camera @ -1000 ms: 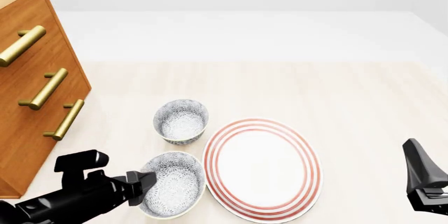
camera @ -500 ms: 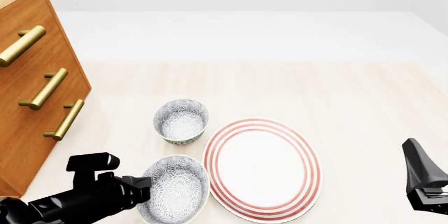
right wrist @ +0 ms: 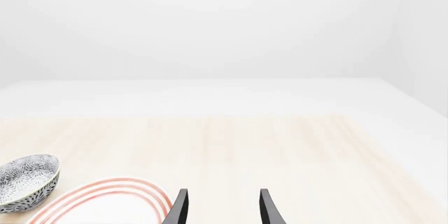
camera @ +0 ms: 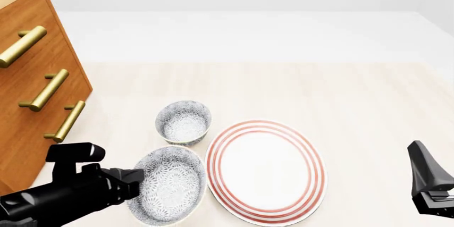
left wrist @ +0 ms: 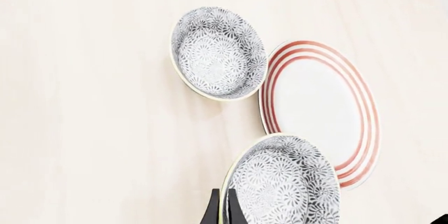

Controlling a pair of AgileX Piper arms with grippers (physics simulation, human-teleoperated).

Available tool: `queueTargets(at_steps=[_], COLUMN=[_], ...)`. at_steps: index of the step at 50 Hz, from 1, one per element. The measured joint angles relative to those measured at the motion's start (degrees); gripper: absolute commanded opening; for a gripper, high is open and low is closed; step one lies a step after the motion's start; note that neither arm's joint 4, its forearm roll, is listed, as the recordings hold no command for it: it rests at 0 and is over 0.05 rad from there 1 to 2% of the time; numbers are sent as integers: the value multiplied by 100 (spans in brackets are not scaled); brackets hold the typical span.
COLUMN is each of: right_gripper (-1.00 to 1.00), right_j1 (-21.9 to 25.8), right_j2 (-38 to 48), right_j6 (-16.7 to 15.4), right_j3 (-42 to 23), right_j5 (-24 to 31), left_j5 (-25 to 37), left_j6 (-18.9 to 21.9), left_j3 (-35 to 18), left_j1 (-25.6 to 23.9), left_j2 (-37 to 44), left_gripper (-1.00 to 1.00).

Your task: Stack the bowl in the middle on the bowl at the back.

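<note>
My left gripper [camera: 139, 182] is shut on the near-left rim of the bowl in the middle [camera: 170, 184], a grey-and-white speckled bowl with a cream rim. It holds the bowl tilted, close to the left edge of the red-ringed plate [camera: 266, 163]. In the left wrist view the fingertips [left wrist: 213, 211] pinch that rim, with the bowl [left wrist: 284, 182] filling the space ahead. The bowl at the back [camera: 183, 122], like-patterned and deeper, stands upright just beyond it [left wrist: 218, 52]. My right gripper [right wrist: 222, 208] is open and holds nothing, off to the far right.
A wooden drawer chest [camera: 32, 89] with brass handles stands at the left edge. The right arm [camera: 430, 184] rests at the table's front right. The right wrist view shows a speckled bowl [right wrist: 27, 182] beside the plate's rim [right wrist: 105, 192]; which bowl it is I cannot tell.
The left gripper has shifted a little left and back with the middle bowl, which now looks raised and tilted. The right arm has not moved.
</note>
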Motion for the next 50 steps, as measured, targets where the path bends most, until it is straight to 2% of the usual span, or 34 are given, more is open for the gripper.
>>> queueTargets(at_steps=[10,24,36,50], right_gripper=[100,100,100,100], right_j1=[7,20,29,36], right_j2=[-33,-31,-23,-66], right_j6=[-18,-48,-72,-94], right_j3=[1,0,-2,-4], right_j5=[28,19,7,43], left_j5=[1363,3011,3930,4633], left_j6=[160,289,336,447], left_j3=[-585,-1611,-2217,-2588], left_j1=[-66,-601,-1108,-1454], left_j2=[-916,-1670,-1985,-2191], left_gripper=[-100,-100,-100,-100])
